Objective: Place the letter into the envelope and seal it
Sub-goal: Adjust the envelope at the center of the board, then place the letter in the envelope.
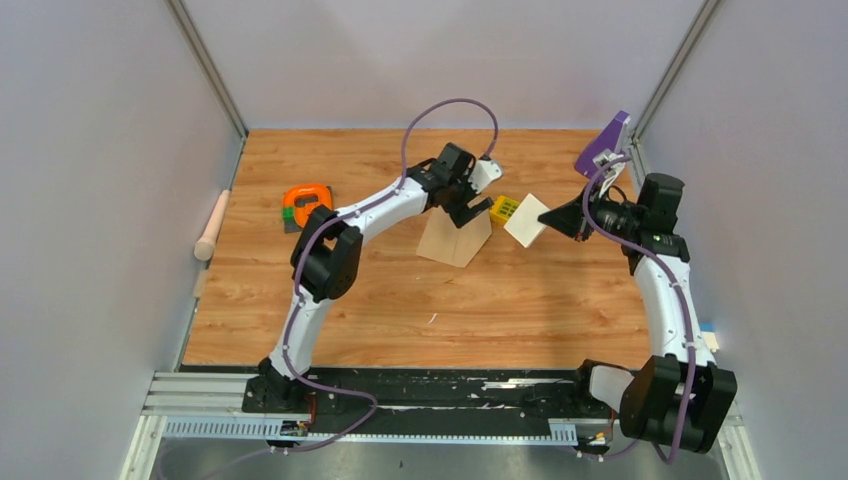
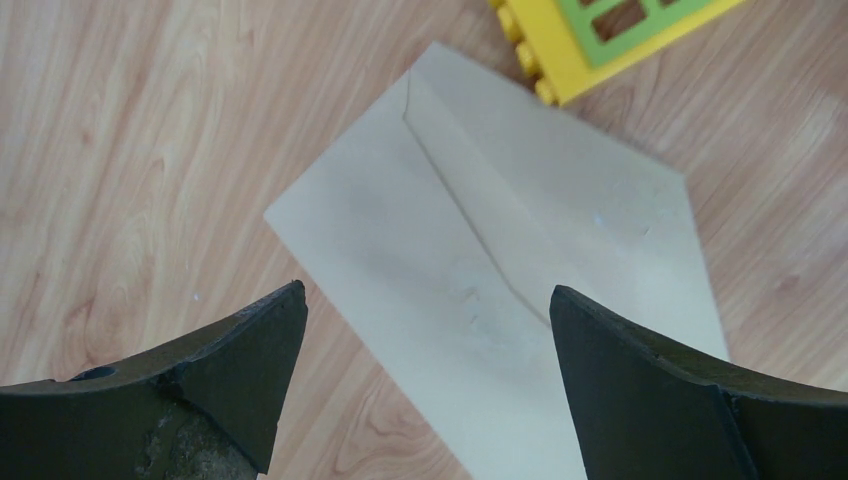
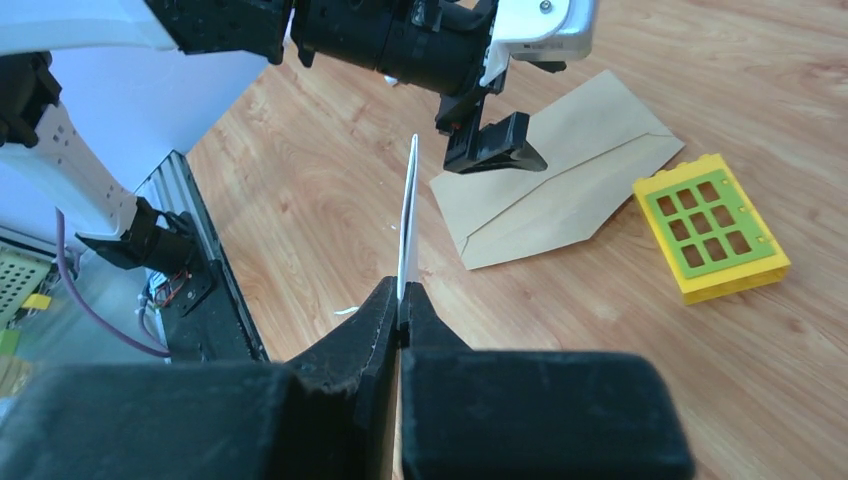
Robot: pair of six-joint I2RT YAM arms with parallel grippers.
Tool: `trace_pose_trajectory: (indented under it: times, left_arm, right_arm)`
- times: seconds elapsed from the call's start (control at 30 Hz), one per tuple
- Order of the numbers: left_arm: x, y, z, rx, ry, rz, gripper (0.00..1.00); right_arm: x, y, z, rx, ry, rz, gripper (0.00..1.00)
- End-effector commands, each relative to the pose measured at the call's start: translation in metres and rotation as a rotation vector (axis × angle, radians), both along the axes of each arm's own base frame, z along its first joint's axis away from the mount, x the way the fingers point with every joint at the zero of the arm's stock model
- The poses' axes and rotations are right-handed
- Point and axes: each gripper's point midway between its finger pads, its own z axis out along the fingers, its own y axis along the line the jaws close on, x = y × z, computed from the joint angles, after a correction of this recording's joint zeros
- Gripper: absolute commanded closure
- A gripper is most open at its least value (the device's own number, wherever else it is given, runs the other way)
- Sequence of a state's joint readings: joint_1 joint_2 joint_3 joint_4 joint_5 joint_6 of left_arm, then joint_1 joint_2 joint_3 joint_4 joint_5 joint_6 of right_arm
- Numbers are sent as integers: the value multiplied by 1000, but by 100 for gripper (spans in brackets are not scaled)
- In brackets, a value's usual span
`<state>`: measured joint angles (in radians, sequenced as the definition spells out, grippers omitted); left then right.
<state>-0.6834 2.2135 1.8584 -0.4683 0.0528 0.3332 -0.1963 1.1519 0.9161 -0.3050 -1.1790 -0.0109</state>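
Observation:
The tan envelope (image 1: 452, 243) (image 2: 500, 240) (image 3: 560, 185) lies flat on the wooden table, a diagonal fold line across its face. Just above it hangs my left gripper (image 1: 468, 212) (image 2: 425, 300) (image 3: 492, 150), open wide and pointing down, nothing between its fingers. To its right, my right gripper (image 1: 548, 218) (image 3: 402, 292) is shut on the white letter (image 1: 527, 220) (image 3: 408, 215). The letter is held off the table and shows edge-on in the right wrist view, standing up from the fingertips.
A yellow and green window brick (image 1: 505, 208) (image 2: 610, 30) (image 3: 712, 225) sits right by the envelope's far corner. An orange tape measure (image 1: 305, 200) and a wooden roller (image 1: 212, 225) lie at the left. A purple piece (image 1: 605, 145) stands at the back right.

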Motion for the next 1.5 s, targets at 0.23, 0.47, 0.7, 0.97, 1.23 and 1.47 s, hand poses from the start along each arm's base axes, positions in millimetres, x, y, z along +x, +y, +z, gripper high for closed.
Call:
trace_pose_trajectory:
  times: [0.23,0.47,0.7,0.97,1.23,1.47]
  left_arm:
    - [16,-16,-18,133,-93,111,0]
    - [18,-6,-36,208,-106,148,0]
    - [20,5,-41,255,-124,172,0]
    - [22,25,-34,294,-141,203,1]
    - [40,31,42,79,-177,252,0]
    - [39,66,81,-172,-84,293,0]
  right_arm:
    - [-1,-12,17,-4,-79,-10,100]
    - [-2,-12,16,-6,-86,-2,100]
    - [-3,-11,16,2,-80,7,100]
    - [-3,-8,11,36,-38,34,100]
    - [8,-8,1,104,82,43,100]
    - [40,6,-6,69,149,12,100]
